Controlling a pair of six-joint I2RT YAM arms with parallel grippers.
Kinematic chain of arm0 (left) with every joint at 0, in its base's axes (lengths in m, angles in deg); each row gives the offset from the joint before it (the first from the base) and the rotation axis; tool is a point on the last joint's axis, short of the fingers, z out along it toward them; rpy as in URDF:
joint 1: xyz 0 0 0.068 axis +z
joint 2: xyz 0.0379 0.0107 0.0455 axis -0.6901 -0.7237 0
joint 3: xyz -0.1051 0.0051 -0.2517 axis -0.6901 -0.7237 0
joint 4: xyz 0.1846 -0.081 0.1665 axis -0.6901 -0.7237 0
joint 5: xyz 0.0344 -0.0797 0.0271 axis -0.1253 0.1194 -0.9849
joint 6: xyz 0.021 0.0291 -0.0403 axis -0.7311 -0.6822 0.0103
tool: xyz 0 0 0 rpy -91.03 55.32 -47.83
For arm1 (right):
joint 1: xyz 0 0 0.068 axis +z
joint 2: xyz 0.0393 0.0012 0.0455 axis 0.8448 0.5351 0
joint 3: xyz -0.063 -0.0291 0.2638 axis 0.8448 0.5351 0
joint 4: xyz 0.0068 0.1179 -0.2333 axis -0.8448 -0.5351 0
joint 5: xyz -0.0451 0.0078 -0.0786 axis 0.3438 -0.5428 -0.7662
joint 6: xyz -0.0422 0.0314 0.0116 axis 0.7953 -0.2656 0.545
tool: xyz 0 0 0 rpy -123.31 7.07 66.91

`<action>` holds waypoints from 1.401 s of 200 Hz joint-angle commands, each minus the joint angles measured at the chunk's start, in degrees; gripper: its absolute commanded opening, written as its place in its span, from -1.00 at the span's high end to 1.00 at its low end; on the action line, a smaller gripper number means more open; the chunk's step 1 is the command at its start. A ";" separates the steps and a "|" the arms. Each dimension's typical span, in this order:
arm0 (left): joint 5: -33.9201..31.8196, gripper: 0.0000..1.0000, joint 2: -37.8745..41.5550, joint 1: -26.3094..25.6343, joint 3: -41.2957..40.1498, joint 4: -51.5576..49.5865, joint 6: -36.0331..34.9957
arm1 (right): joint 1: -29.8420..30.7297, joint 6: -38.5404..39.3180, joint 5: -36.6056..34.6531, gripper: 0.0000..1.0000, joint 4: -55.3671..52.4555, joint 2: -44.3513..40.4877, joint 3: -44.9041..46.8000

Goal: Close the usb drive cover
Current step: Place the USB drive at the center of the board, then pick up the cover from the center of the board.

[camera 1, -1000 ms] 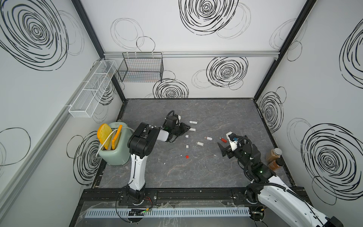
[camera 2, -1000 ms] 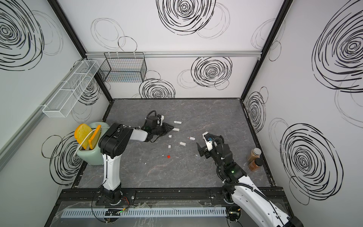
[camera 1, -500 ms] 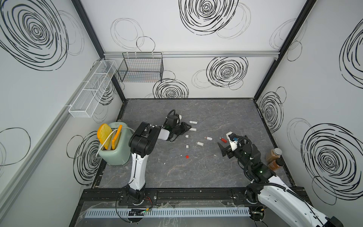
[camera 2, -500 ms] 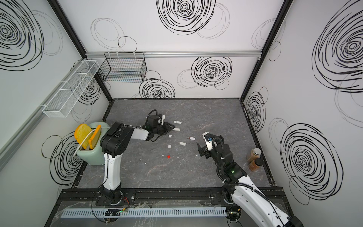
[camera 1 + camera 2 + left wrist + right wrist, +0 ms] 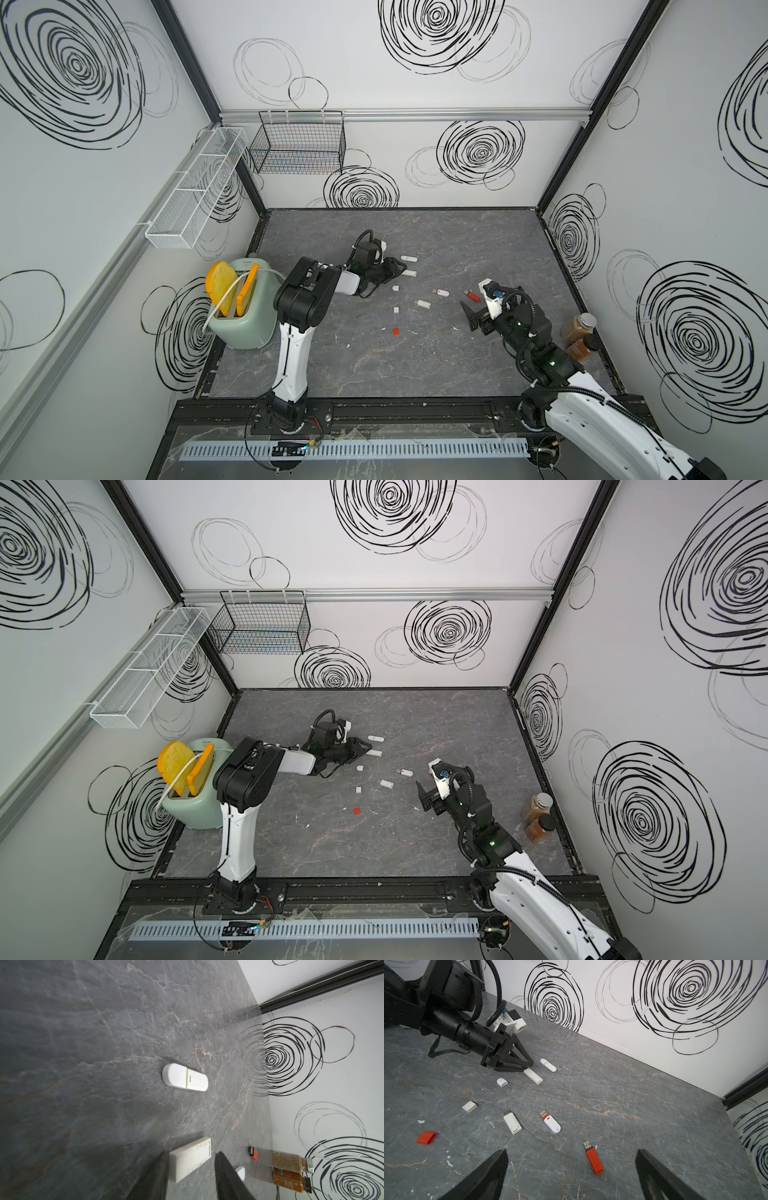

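Progress looks partial: two drives show no plug and so seem capped. One is the rounded white drive with a green line (image 5: 185,1077), lying free on the table (image 5: 415,365). The other is the flat white drive (image 5: 190,1158), which lies on the table between the left fingers (image 5: 224,1172). Those fingers are parted and straddle it, one close against its side and the other with a gap, so I judge it is not gripped.

Three are left with bare plugs near the middle of the table: the uncapped flat white drive (image 5: 512,1123), the red-collared white drive (image 5: 552,1124) and the red drive (image 5: 594,1160). Their likely covers lie loose and apart from them — the rounded white cap (image 5: 502,1082), the square white cap (image 5: 469,1106) and the red cap (image 5: 426,1137).

The right fingers (image 5: 488,1176) are spread wide and empty, hanging above the table close to the red drive.

The left arm lies low just beside the rounded white cap and could crowd a reach for it. The red cap is well apart from its drive. The toaster (image 5: 245,324) and spice jars (image 5: 579,336) stand at the table's edges, clear of the work
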 commanded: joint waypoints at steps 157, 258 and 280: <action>-13.68 -0.45 18.54 3.86 -5.56 -16.87 -19.72 | 1.28 -0.54 -0.90 -0.98 0.67 -1.61 -0.30; -17.68 -0.92 43.21 5.42 -18.35 -18.10 -35.18 | 2.09 -0.55 -0.94 -0.98 0.56 -1.74 -0.52; -17.87 -0.98 46.82 5.78 -19.26 -21.30 -38.31 | 2.11 -1.06 -0.56 -0.98 0.35 -1.51 -0.82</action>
